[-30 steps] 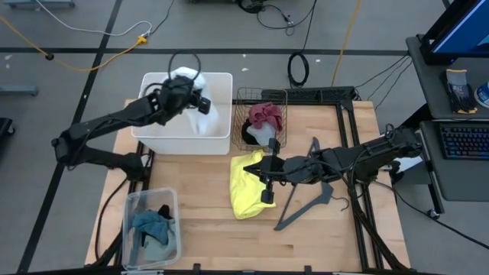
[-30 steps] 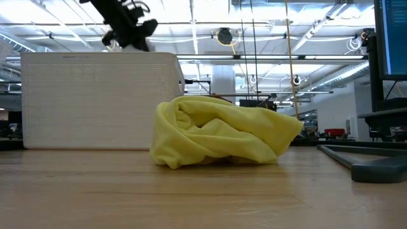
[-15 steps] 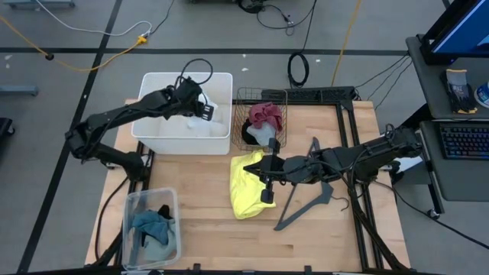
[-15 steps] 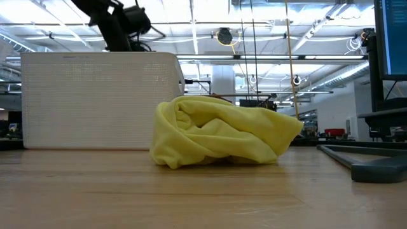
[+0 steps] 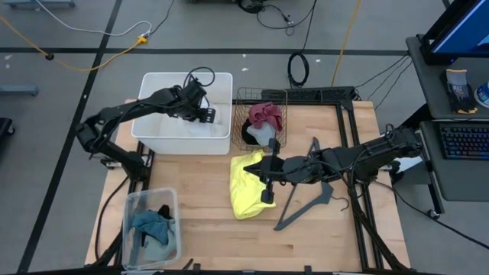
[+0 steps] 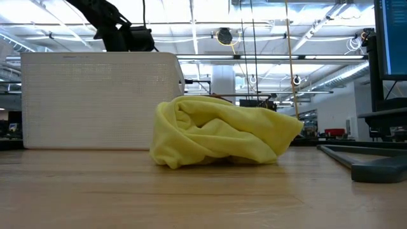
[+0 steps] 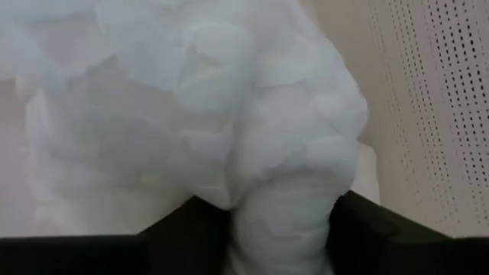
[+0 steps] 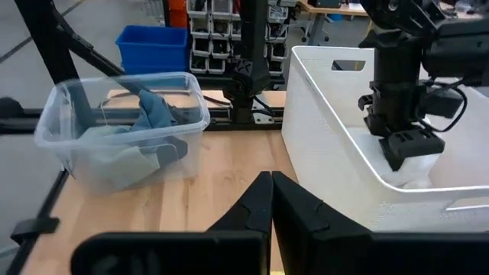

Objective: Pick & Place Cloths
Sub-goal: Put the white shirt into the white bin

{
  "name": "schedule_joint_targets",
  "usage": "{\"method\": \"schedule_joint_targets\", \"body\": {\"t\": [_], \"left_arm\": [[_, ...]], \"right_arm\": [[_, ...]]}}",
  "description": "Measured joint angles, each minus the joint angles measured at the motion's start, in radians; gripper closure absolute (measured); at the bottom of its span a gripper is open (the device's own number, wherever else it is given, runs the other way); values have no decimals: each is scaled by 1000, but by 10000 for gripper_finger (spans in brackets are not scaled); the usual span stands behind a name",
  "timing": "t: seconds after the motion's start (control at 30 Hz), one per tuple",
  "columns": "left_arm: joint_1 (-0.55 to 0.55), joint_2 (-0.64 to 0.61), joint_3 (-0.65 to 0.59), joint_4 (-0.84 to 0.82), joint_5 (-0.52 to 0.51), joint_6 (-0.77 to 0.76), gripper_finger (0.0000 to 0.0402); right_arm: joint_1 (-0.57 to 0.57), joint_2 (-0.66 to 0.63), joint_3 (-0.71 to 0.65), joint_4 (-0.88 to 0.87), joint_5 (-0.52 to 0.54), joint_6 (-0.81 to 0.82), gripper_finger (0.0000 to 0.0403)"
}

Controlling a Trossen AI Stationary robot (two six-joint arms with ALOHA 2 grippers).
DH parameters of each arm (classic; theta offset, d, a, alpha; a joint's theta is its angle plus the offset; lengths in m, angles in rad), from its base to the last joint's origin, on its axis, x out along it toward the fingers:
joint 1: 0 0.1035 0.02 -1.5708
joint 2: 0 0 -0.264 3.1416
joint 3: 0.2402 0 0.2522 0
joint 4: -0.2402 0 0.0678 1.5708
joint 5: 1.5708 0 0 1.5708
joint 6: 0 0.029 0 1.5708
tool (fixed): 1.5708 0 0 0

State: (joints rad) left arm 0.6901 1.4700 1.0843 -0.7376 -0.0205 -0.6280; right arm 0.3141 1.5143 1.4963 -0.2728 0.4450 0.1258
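My left gripper [image 5: 206, 116] reaches down into the white bin [image 5: 145, 130] at the far left, close to its right wall, with a bunched white cloth [image 7: 229, 114] between its fingers. My right gripper [image 5: 267, 187] hangs shut above the table's middle, over the right edge of the crumpled yellow cloth [image 5: 246, 191], which lies on the wood [image 6: 222, 137]. A maroon cloth [image 5: 265, 114] and a grey-green one [image 5: 263, 134] sit in the wire basket [image 5: 238, 103]. A blue-teal cloth [image 5: 150, 225] lies in the clear tub [image 5: 128, 210]. My left gripper has a thick bunched fold of the white cloth [image 7: 283, 206] between its two fingers [image 7: 183, 229], several layers deep. The fingers come from above, slanting down into the bin. The rest of the cloth spreads out below them on the bin's floor [image 8: 424, 169].
A dark grey hanger [image 5: 306, 202] lies on the table at the right of the yellow cloth, under the right arm. The near middle and near right of the wooden table are bare. Cables run across the floor beyond the far edge.
My left gripper has gone down from above the bin's rim into the bin, tipping its fingers downward. The white cloth, held up above the rim before, has come down with it inside the bin.
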Motion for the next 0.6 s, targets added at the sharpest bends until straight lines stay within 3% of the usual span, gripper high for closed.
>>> {"method": "schedule_joint_targets", "body": {"t": [0.17,0.3,0.6], "left_arm": [[-1,-9,0,0,19,-6,154],[-2,-26,0,6,79,-6,116],[-3,-171,0,36,135,44,75]], "right_arm": [[0,0,0,-16,0,-101,403],[0,0,0,-52,-1,-82,403],[0,0,0,-123,-15,-59,360]]}}
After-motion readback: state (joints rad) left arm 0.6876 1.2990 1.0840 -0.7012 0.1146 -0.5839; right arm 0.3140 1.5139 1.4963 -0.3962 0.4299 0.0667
